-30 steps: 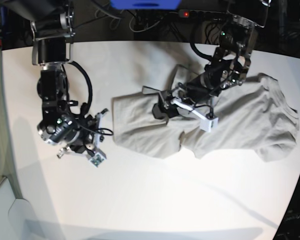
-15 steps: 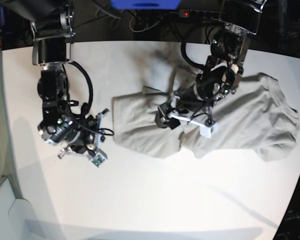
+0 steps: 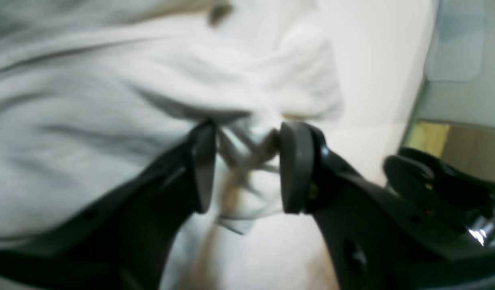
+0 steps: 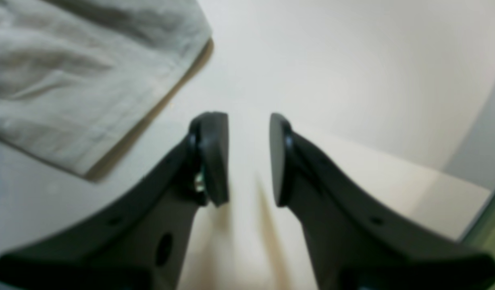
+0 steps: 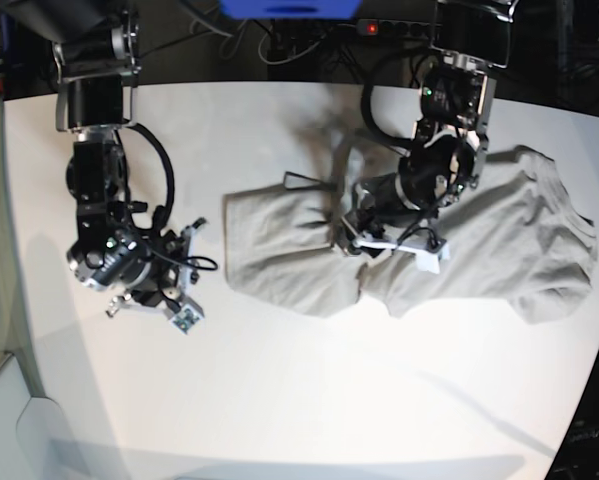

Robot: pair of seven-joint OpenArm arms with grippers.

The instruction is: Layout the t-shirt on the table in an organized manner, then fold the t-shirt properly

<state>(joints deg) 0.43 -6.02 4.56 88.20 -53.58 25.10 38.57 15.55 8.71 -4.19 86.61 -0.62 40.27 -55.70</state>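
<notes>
Your left gripper (image 3: 241,167) is raised over the t-shirt (image 5: 499,240), roughly mid-garment, w/ a bunched fold of cloth between the two pads. In the left wrist view the fingers (image 3: 203,161) stand at a narrow gap and fabric fills it, creased into ridges. Looks like a pinch, but that view is blurred, so you can't tell if the pads actually clamp the cloth or just bracket it.

Your right gripper (image 4: 247,159) is partly open, moderate gap, nothing between the pads. It hangs over bare table (image 4: 352,80), w/ a corner of the shirt's edge up-left of it in the right wrist view, near but not touching. In the base view that gripper (image 5: 179,290) sits just off the shirt's end nearest that arm, apart from the cloth.

The shirt lies wrinkled across the far-centre part of the table (image 5: 279,400), stretched sideways, not flat: a dip in the near edge below the left gripper, sleeve and collar end out toward the table's edge on the left-arm side.
</notes>
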